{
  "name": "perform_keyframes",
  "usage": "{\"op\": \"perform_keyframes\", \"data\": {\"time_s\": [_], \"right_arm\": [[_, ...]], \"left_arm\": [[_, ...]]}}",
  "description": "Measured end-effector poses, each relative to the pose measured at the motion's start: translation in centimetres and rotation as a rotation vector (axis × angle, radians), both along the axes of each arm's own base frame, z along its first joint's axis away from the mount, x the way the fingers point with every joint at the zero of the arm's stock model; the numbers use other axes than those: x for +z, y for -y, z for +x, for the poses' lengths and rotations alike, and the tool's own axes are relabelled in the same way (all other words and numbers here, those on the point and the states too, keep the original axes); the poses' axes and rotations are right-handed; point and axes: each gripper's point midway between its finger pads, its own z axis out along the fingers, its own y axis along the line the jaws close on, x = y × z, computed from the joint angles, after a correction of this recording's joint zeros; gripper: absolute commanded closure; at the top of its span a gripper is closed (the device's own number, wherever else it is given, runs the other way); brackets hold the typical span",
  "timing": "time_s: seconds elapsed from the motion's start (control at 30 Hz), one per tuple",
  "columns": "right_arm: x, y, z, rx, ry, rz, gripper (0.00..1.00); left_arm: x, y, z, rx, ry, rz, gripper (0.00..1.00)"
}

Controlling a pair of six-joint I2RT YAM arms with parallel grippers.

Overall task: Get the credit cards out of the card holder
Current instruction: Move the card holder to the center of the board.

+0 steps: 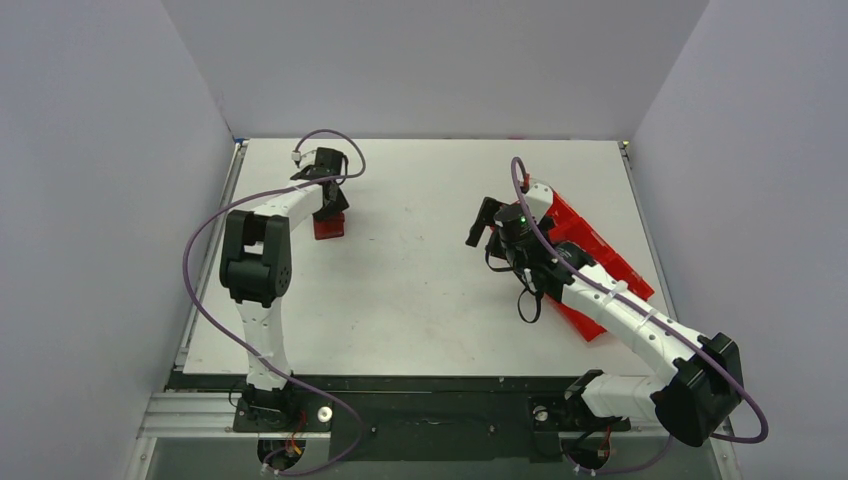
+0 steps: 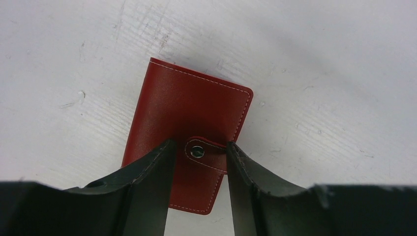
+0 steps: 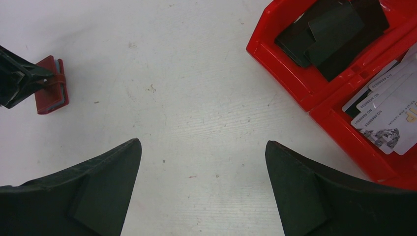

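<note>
The dark-red card holder (image 2: pixel 192 108) lies flat and snapped shut on the white table, at the back left in the top view (image 1: pixel 328 228). My left gripper (image 2: pixel 199 145) hangs right over it, its jaws narrowly apart and straddling the snap tab (image 2: pixel 198 151); the right finger touches the tab's edge. The credit cards are hidden inside; only a pale edge shows along the holder in the right wrist view (image 3: pixel 49 93). My right gripper (image 3: pixel 202 142) is wide open and empty above bare table, mid-right in the top view (image 1: pixel 480 222).
A large bright red compartment tray (image 1: pixel 600 260) lies at the right, under my right arm. In the right wrist view its rim (image 3: pixel 280 59) encloses dark flat items (image 3: pixel 334 29) and several white printed cards (image 3: pixel 388 113). Grey walls surround the table.
</note>
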Motion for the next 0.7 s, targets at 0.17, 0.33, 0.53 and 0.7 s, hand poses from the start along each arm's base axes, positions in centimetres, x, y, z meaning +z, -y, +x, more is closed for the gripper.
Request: {"op": "perform_keyframes", "data": {"time_s": [0.17, 0.33, 0.53, 0.7], "right_arm": [[-0.3, -0.1, -0.2, 0.001, -0.011, 0.004, 0.09], [-0.6, -0.2, -0.2, 0.005, -0.021, 0.006, 0.09], [-1.3, -0.2, -0.3, 0.006, -0.038, -0.002, 0.10], [-1.8, -0.2, -0.6, 0.010, -0.049, -0.001, 0.10]], "left_arm": [[-0.1, -0.1, 0.0, 0.007, 0.000, -0.002, 0.76], [-0.1, -0.2, 0.1, 0.011, 0.002, -0.006, 0.94], [0.0, 0.0, 0.2, 0.006, 0.008, -0.014, 1.00], [0.1, 0.2, -0.1, 0.002, 0.015, -0.027, 1.00]]}}
